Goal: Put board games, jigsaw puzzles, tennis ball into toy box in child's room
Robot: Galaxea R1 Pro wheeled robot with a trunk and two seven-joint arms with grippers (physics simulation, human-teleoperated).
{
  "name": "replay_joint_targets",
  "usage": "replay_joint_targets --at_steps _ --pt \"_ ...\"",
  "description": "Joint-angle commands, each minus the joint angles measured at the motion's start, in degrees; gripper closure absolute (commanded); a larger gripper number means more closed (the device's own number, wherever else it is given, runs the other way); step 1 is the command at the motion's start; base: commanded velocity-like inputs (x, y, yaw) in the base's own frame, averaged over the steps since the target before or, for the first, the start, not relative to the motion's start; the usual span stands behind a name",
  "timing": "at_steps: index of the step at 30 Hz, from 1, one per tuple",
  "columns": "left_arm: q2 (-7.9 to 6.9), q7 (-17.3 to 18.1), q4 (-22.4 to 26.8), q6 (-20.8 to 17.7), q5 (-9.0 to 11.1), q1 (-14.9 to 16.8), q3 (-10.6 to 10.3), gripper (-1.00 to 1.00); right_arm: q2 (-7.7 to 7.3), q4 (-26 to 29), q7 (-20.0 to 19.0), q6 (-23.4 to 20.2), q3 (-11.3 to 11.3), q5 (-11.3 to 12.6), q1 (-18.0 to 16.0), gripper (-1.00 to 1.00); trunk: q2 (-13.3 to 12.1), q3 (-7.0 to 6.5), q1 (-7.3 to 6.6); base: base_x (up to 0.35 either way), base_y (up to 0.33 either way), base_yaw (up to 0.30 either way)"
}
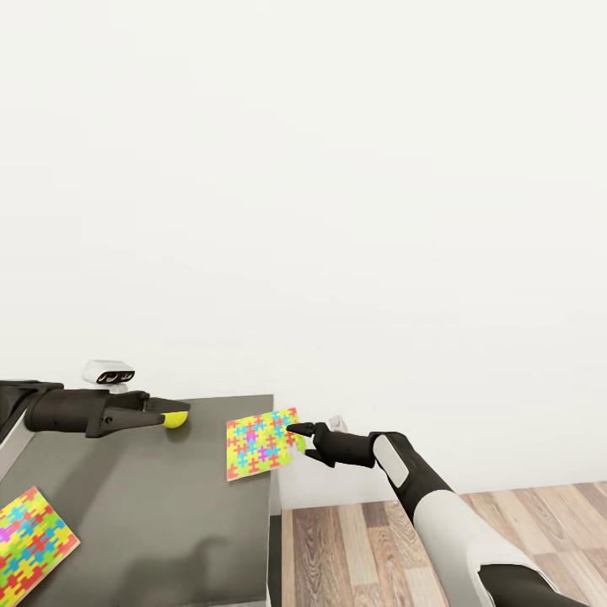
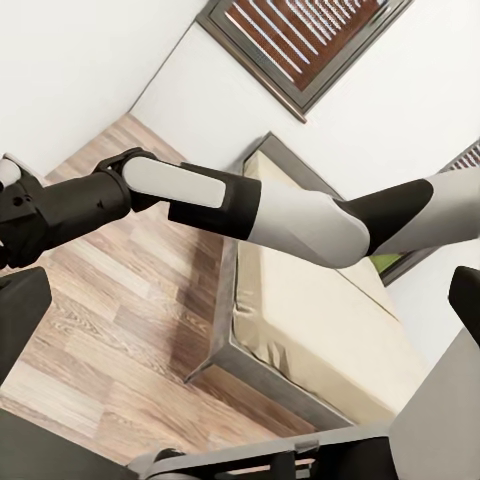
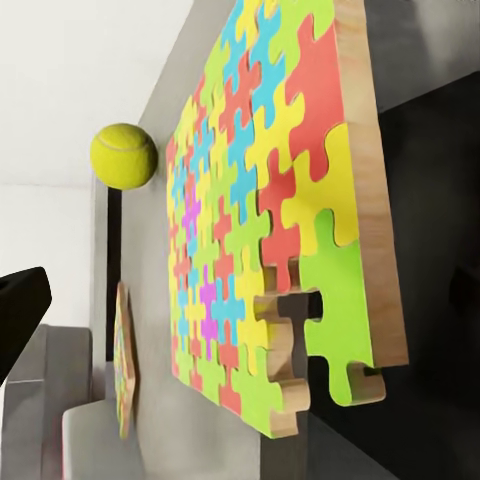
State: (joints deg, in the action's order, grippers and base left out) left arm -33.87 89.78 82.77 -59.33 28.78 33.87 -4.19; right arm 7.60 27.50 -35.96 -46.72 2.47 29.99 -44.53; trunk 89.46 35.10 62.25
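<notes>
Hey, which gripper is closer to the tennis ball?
Left. The left gripper is up above the table, clear of the tennis ball; the right gripper is off to the ball's right, at the jigsaw puzzle.

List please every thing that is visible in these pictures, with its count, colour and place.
table: one, dark grey, below the left arm
puzzles: two, multicolour; one at the table's far right corner, at the right gripper's tips; one at the table's near left
tennis ball: one, yellow-green, on the table near its far edge
bed: one, cream, on the wood floor
wall: white, behind the table
left gripper: black, over the table
right gripper: black, at the puzzle's edge
</notes>
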Motion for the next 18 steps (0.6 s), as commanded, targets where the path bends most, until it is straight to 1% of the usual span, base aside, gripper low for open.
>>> replay_joint_targets --at_steps 1,4,5,15,18 --pt "-0.05 0.22 -0.01 -0.61 0.05 0.05 -0.11 -1.00 0.04 0.01 -0.08 -0.28 0.26 -0.08 -0.03 -1.00 0.03 0.06 0.00 0.000 0.000 0.000" --pt "-0.05 0.22 -0.03 -0.61 0.05 0.05 -0.11 -1.00 0.04 0.01 -0.08 -0.24 0.26 -0.10 -0.03 -1.00 0.03 0.06 0.00 0.000 0.000 0.000" --pt "-0.05 0.22 -0.02 -0.61 0.05 0.05 -0.11 -1.00 0.04 0.01 -0.09 -0.24 0.26 -0.10 -0.03 1.00 0.03 0.06 0.00 0.000 0.000 0.000" --pt "-0.08 0.22 -0.05 -0.56 -0.02 0.05 -0.08 -1.00 -0.03 0.01 -0.22 -0.21 0.24 -0.02 -0.03 1.00 0.03 0.06 0.00 0.000 0.000 0.000" --pt "-0.12 0.22 -0.05 -0.58 -0.03 0.05 0.00 -1.00 -0.04 0.01 -0.25 -0.21 0.24 -0.02 -0.03 1.00 -1.17 -0.48 -0.66 0.000 0.000 0.000"
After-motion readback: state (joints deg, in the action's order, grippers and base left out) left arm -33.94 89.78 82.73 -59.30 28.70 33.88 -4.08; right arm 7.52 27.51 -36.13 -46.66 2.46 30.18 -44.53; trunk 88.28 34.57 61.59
